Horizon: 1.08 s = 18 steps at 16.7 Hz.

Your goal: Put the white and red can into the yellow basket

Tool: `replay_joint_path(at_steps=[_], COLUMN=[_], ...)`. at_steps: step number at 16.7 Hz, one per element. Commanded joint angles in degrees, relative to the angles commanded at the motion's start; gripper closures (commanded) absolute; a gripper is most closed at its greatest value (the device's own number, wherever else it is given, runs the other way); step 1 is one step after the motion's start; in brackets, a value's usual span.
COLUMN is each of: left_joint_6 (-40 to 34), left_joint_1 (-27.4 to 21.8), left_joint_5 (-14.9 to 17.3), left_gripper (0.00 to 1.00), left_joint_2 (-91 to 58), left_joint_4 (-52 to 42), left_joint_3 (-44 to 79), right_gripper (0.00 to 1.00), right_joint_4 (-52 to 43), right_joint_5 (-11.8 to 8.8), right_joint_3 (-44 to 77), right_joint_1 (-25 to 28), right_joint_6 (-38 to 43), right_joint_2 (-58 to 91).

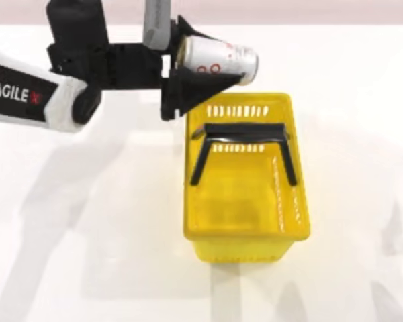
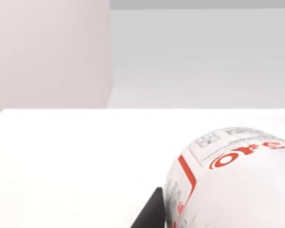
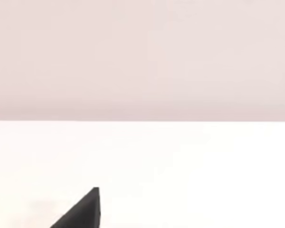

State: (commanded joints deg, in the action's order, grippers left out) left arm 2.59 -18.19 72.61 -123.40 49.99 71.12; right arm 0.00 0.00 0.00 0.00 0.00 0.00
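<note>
The white and red can lies on its side in the air, with my left gripper shut on it. It hangs just beyond the far rim of the yellow basket, with its silver-grey top towards the arm. The basket stands at the table's middle, long side running front to back, and its black handle is folded across the far half. In the left wrist view the can fills the corner beside one black finger. My right arm is out of the top view; only a dark edge of the right gripper shows over bare table.
The white table spreads to the left and right of the basket. A pale wall stands behind the table's far edge.
</note>
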Motion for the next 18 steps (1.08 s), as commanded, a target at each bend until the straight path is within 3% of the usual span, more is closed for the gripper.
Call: replay_joint_path(at_steps=[4, 9, 18], left_joint_6=[-0.19, -0.23, -0.23], left_joint_1=[0.62, 0.72, 0.72], left_joint_5=[-0.09, -0.17, -0.17], left_gripper=[1.00, 1.00, 0.32], left_joint_2=[-5.94, -6.59, -6.59], left_joint_4=[8.80, 9.63, 9.63], left_joint_3=[-2.60, -3.01, -3.01], right_gripper=[0.00, 0.00, 0.00], right_joint_4=[0.00, 0.00, 0.00], right_joint_5=[0.00, 0.00, 0.00], right_joint_3=[0.00, 0.00, 0.00], right_joint_1=[0.00, 0.00, 0.00], right_joint_6=[0.00, 0.00, 0.00], right_joint_2=[0.00, 0.00, 0.00])
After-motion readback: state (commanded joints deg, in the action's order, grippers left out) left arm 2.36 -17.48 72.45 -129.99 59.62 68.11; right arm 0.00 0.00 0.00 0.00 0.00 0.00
